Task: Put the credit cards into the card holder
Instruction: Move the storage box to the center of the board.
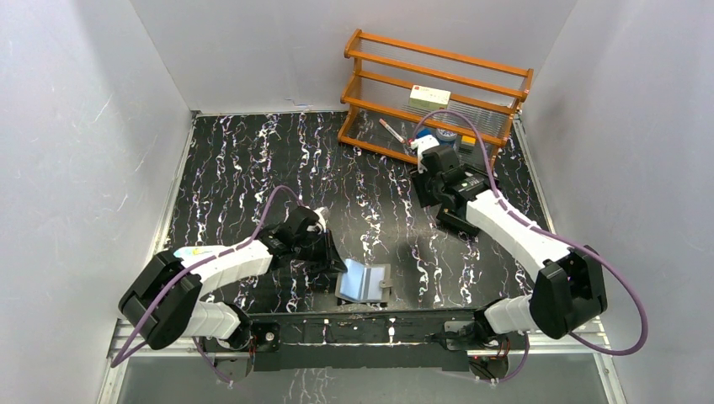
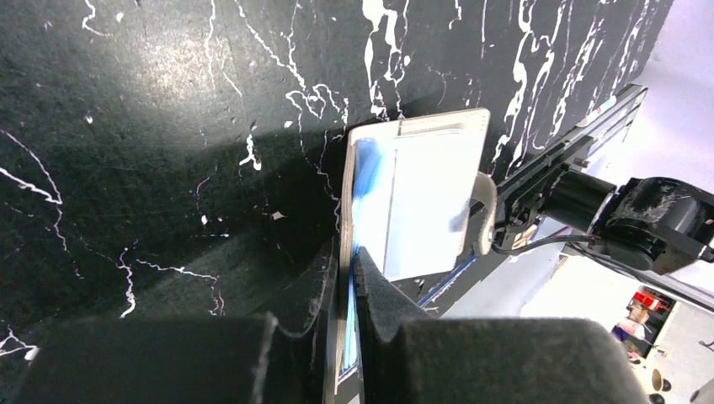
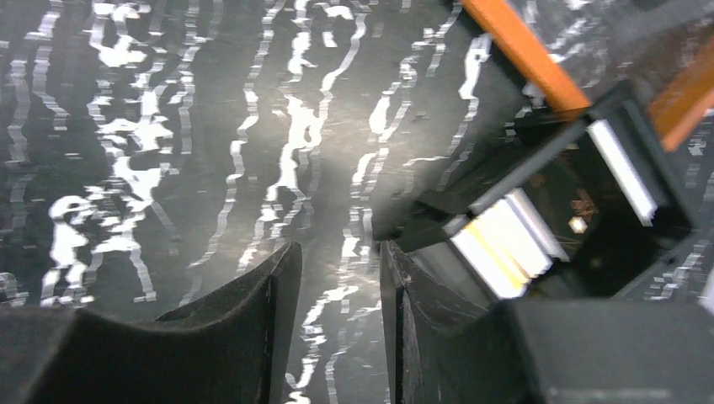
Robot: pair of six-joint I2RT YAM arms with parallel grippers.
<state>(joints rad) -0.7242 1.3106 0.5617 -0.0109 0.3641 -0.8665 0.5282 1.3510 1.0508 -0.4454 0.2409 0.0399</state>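
Observation:
The grey card holder lies open near the table's front edge, its shiny bluish sleeves facing up. My left gripper is at its left side. In the left wrist view the left gripper is shut on the card holder, pinching its near edge and a blue sleeve. My right gripper hangs at the back right, beside a black tray. In the right wrist view the right gripper is open over bare table. To its right, pale credit cards with yellow-orange edges stand in the black tray.
An orange wooden rack holding a small box and other items stands at the back right, just behind the right gripper. An orange rail of the rack crosses the right wrist view. White walls enclose the marbled black table.

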